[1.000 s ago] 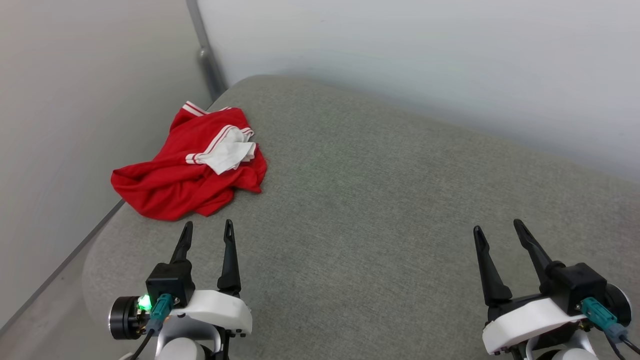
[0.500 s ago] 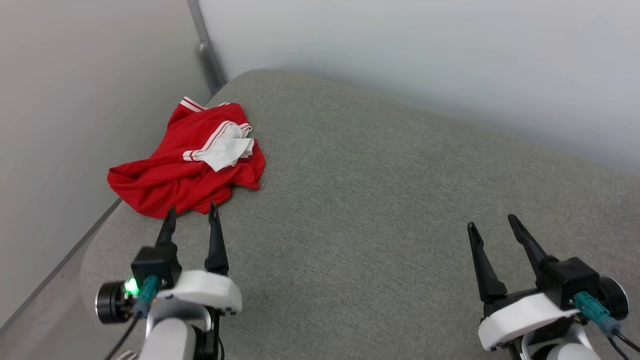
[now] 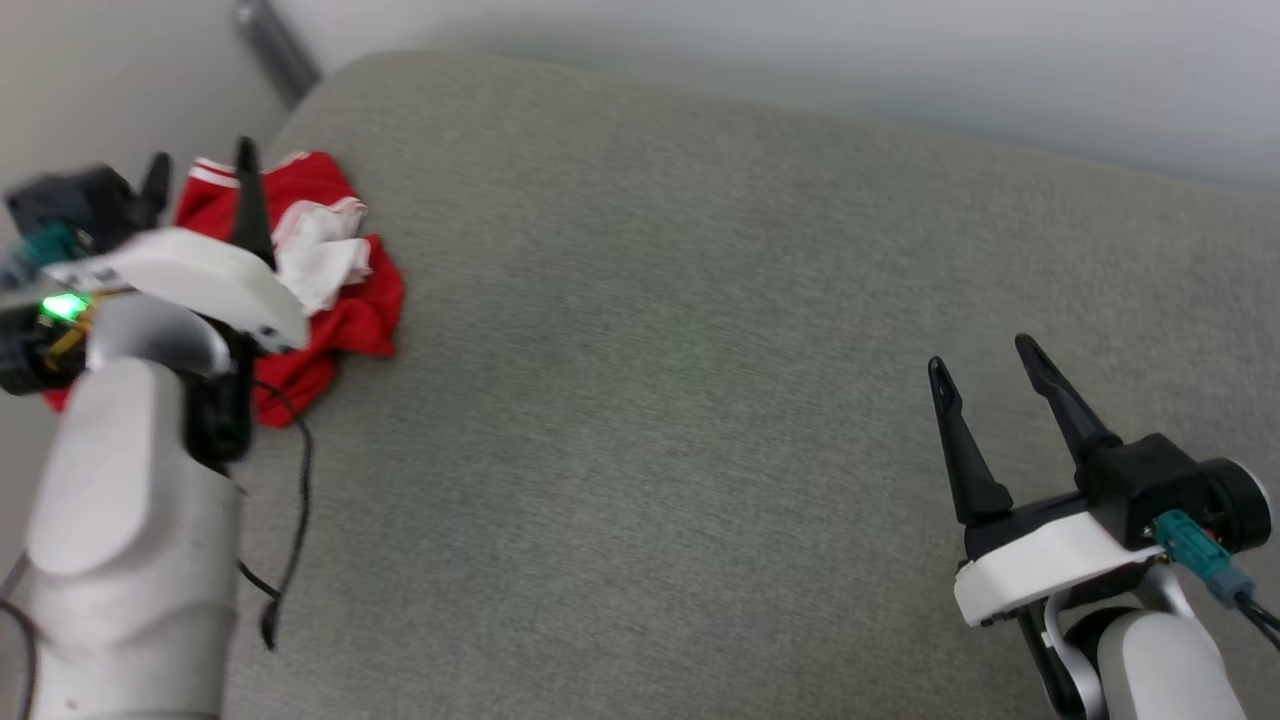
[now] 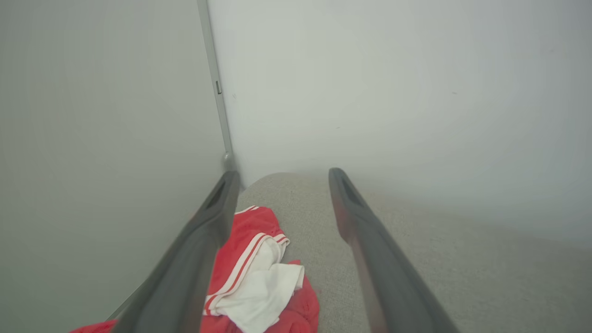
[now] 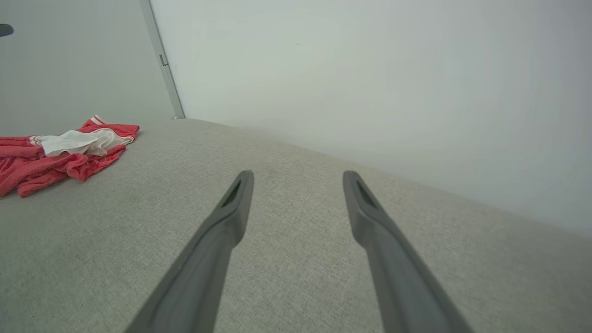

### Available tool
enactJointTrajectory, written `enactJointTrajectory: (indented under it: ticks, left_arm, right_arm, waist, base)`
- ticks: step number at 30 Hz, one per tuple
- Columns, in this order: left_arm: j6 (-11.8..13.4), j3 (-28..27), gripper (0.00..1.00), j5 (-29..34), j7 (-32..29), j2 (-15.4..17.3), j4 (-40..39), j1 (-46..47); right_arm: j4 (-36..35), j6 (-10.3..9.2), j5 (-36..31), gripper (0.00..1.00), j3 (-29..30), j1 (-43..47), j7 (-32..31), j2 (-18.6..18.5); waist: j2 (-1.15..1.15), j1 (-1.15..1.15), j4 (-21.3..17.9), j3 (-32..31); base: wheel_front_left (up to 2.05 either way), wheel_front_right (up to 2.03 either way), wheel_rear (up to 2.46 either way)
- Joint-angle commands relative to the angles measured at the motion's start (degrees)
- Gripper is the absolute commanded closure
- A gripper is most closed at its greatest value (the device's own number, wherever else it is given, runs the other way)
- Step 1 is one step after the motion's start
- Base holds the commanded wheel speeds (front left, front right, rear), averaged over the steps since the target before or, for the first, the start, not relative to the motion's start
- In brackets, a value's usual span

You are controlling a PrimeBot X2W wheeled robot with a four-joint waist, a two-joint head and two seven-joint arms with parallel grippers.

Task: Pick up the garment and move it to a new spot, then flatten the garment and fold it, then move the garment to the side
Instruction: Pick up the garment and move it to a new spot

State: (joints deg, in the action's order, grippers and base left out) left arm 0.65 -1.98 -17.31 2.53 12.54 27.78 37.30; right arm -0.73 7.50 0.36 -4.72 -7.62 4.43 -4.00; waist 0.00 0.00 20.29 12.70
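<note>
Left gripper [image 3: 200,172], fingers apart above the crumpled shirt [image 3: 345,310], should sink onto a thick fold before pinching; right gripper [image 3: 980,357] hangs apart too.

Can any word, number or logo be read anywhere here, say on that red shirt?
None can be read.
The shirt lies crumpled and shows only red cloth, a white sleeve and striped trim, no print.
The cushion and the wall bear no writing.
</note>
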Motion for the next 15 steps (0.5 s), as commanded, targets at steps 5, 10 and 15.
enactJointTrajectory:
  ticks: [5, 10, 15]
  left_arm:
    - [-3.43, -0.71, 0.0, -2.25, -12.74, 6.81, 7.74, 7.54]
    - [-5.27, -1.37, 0.0, -4.6, -26.66, 12.75, 13.91, 10.83]
    - [-5.55, -2.75, 0.0, -7.5, -37.7, 16.1, 17.7, 10.05]
  right_arm:
    - [0.03, -0.02, 0.42, 0.0, -0.5, -3.19, 0.69, -0.71]
    - [1.02, -0.02, 0.77, 0.0, -1.08, -5.39, 1.62, -0.75]
    - [2.33, -0.02, 1.22, 0.0, -2.13, -7.41, 2.56, -0.61]
  waist:
    - [0.0, 0.0, -7.16, 7.46]
    - [0.0, 0.0, -10.04, 10.59]
    - [0.0, 0.0, -12.16, 12.94]
  base:
    - [0.0, 0.0, 0.0]
    - [0.0, 0.0, 0.0]
    - [0.0, 0.0, 0.0]
